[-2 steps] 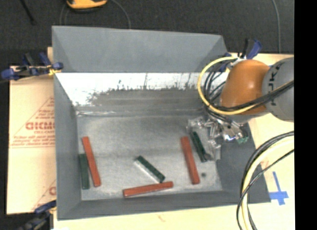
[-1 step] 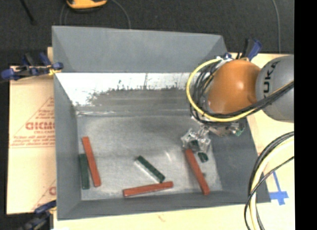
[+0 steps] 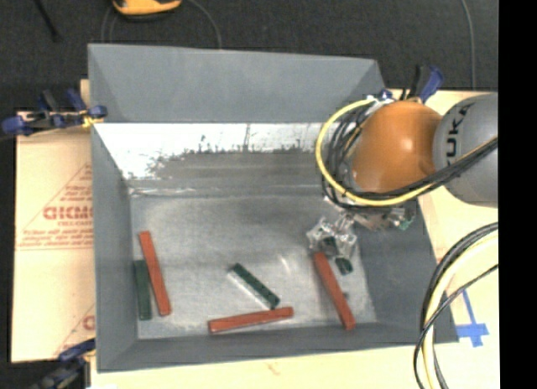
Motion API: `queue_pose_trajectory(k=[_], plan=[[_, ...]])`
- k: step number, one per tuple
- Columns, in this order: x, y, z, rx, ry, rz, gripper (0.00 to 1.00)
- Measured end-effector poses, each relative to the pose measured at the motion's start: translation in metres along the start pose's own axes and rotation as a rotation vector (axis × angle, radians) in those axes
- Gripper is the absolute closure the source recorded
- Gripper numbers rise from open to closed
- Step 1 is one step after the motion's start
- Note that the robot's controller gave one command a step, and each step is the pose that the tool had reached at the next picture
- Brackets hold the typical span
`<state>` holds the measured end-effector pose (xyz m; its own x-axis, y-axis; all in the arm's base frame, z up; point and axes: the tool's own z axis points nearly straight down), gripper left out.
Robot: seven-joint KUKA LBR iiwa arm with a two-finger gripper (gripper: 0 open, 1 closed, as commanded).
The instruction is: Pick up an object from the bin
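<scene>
Low at about three o'clock on the floor of the bin point(image 3: 226, 94): gripper point(image 3: 334, 249), right at the upper end of a long red stick point(image 3: 336, 293). Spread or pressed together, cannot tell; touching the stick or just above it, cannot tell either. Behind, toward one o'clock, orange cover point(image 3: 388, 146) ringed by yellow and black cables point(image 3: 329, 179). Long red stick flat on the floor, slanting from the gripper down toward five o'clock, near the right wall. Next outward, near the middle, a short dark green stick point(image 3: 254, 285), slanted much the same way. Below that, at six o'clock, a second red stick point(image 3: 250, 320), nearly level along the near wall. Farthest off, at eight to nine o'clock, a third red stick point(image 3: 154, 272) and a second dark green stick point(image 3: 141, 289), side by side, just beside each other, both running roughly from twelve to six.
</scene>
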<state>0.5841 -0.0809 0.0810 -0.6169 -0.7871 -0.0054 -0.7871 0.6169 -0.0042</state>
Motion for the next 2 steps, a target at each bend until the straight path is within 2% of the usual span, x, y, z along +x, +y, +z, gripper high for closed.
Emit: queue_pose_trajectory(k=[1, 2], plan=[[-0.001, 0.005, -0.055, -0.006, 0.005, -0.026, 1.0], [0.043, 0.002, -0.024, -0.004, 0.003, -0.719, 0.0]])
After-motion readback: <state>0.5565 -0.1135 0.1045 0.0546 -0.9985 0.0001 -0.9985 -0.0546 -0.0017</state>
